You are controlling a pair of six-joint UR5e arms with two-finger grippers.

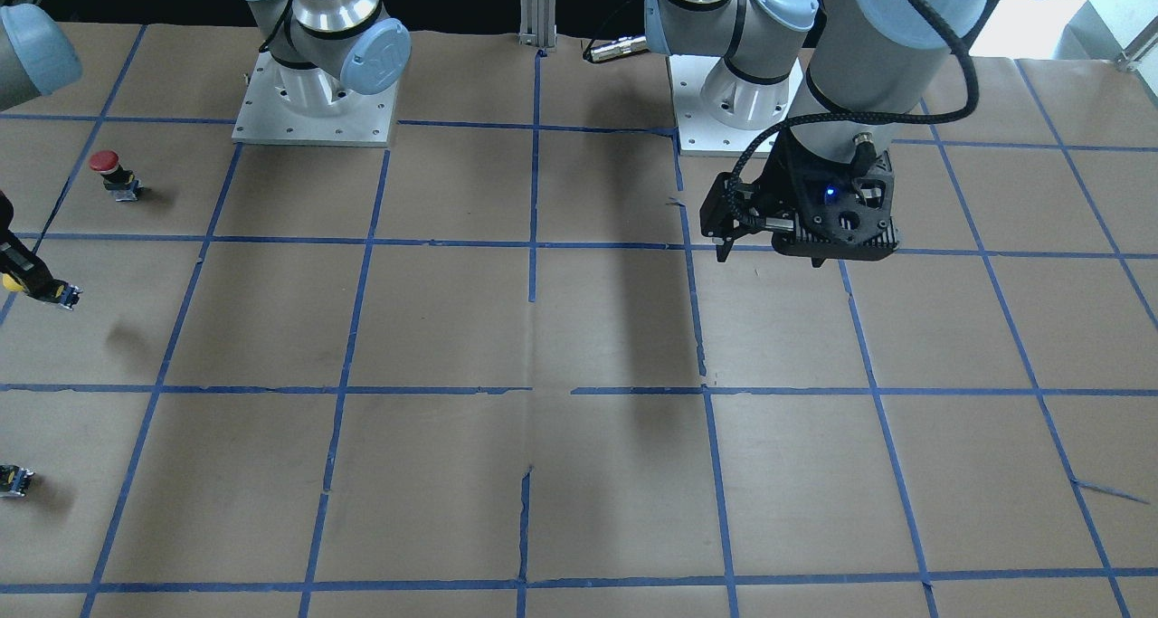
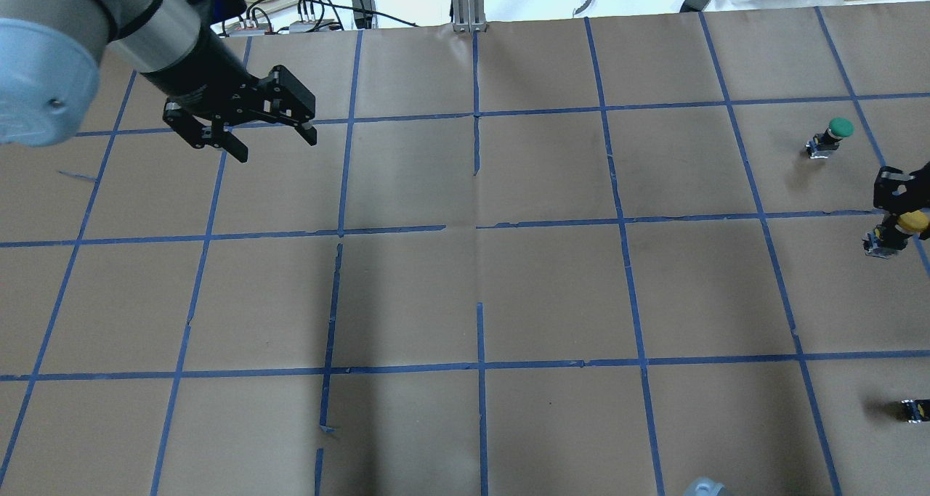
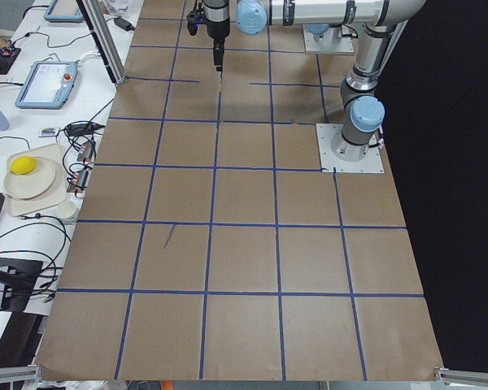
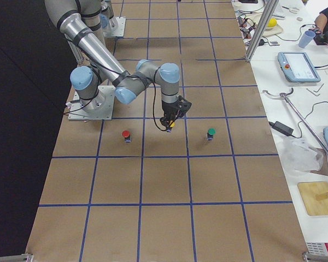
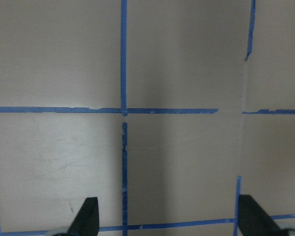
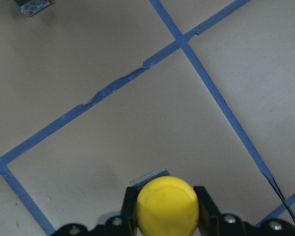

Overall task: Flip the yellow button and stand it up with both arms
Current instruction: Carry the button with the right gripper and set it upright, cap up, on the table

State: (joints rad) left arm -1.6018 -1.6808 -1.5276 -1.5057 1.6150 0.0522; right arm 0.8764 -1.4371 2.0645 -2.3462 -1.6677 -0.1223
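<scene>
My right gripper (image 2: pixel 895 207) is shut on the yellow button (image 2: pixel 911 222) at the table's right edge. It grips the button near the round cap, and the black-and-grey body (image 2: pixel 879 243) points down. The button hangs well above the paper and casts a separate shadow. In the right wrist view the yellow cap (image 6: pixel 167 207) sits between the fingers (image 6: pixel 206 209). In the front view the button (image 1: pixel 13 281) shows at the left edge. My left gripper (image 2: pixel 275 146) is open and empty, hovering high over the far left of the table, far from the button.
A green-capped button (image 2: pixel 835 130) stands behind the right gripper. A red-capped button (image 1: pixel 109 167) stands nearer the robot's base. In the top view only its small black body shows at the near right edge. Blue tape divides the brown table paper (image 2: pixel 472 285) into squares.
</scene>
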